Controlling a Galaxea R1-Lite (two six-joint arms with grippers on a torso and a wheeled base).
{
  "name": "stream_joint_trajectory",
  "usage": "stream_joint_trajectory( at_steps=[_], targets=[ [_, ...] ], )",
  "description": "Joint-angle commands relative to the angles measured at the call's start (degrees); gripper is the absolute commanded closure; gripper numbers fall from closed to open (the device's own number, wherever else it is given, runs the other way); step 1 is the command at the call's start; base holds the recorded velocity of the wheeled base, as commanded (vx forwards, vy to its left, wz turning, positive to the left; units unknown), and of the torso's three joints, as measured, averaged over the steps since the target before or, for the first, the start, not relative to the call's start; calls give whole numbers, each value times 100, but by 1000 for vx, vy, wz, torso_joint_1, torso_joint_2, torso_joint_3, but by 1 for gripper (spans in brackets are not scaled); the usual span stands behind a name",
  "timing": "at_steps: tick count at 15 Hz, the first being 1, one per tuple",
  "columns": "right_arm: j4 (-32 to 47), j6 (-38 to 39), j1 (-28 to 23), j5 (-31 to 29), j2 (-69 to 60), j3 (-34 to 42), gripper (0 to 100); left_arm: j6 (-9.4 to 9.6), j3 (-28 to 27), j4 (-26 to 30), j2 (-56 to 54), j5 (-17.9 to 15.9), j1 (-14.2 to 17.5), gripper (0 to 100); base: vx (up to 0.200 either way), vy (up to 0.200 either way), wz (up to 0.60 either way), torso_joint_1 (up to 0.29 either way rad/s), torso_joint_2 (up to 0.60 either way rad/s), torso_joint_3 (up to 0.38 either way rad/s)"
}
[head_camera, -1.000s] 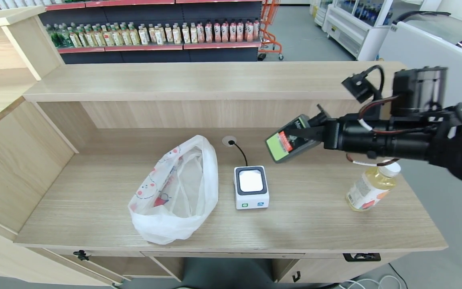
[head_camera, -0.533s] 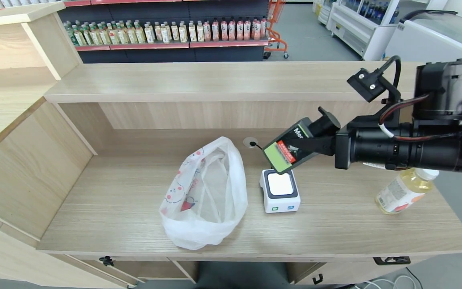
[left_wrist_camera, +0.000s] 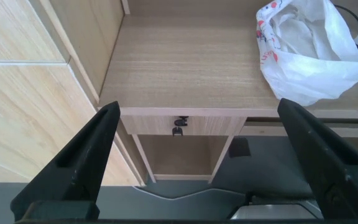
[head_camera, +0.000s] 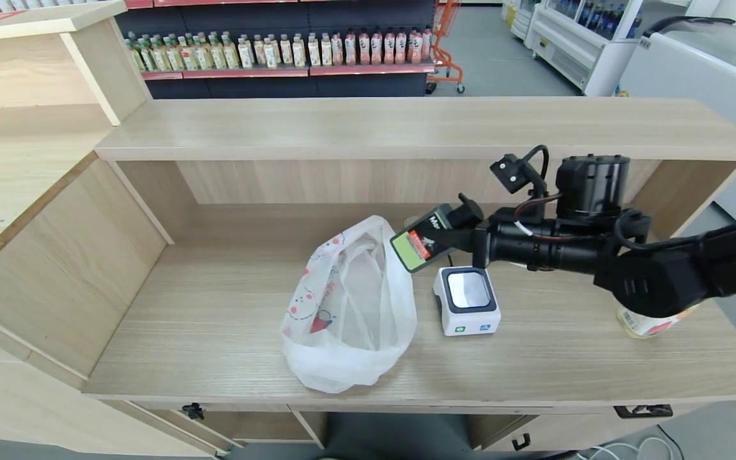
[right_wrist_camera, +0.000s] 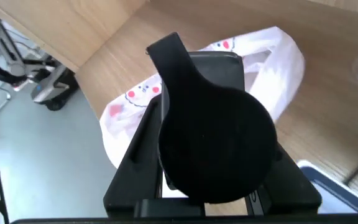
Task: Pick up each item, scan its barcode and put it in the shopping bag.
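- Bagging the pump bottle looks like the step in hand: it hangs in the air just up and to the bag side of the scanner (head_camera: 468, 299), tilted, its lower corner over the rim of the bag (head_camera: 349, 306).
- The right hand (head_camera: 454, 225) pinches the bottle across its broad faces. The left hand (left_wrist_camera: 196, 124) is spread wide with nothing in it, raised in front of the tabletop (head_camera: 214, 319), well apart from the scanner.
- To do it well, carry the pump bottle farther from the scanner until it sits over the middle of the bag's open mouth. Lower it inside, and only then let the fingers part.
- The bag is thin, limp white film with a cartoon print. It slumps on its side and its mouth gapes upward, so a brushed rim could fold shut or drag the bag along.
- The pump bottle is flat plastic with a black top, dark with a green and red label. It should drop cleanly if released level.
- The scanner is a small white cube with a dark-framed glass top and a cable behind.
- A plastic bottle (head_camera: 646, 322) of yellow drink waits on the far side of the scanner from the bag, partly hidden by the arm.
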Motion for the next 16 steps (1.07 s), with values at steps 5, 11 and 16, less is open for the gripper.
stream_joint_trajectory(
  at_steps=[5, 11, 16],
  targets=[
    [-476, 81, 42, 618, 1351, -451, 100, 2, 0, -2, -2, 0, 1, 0, 0, 0, 0, 0, 0, 0],
    [-432, -358, 148, 618, 2019, -1022, 100, 2, 0, -2, -2, 0, 1, 0, 0, 0, 0, 0, 0, 0],
    [-414, -411, 315, 627, 2309, -1435, 100, -42, 0, -2, -2, 0, 1, 0, 0, 0, 0, 0, 0, 0]
  ],
)
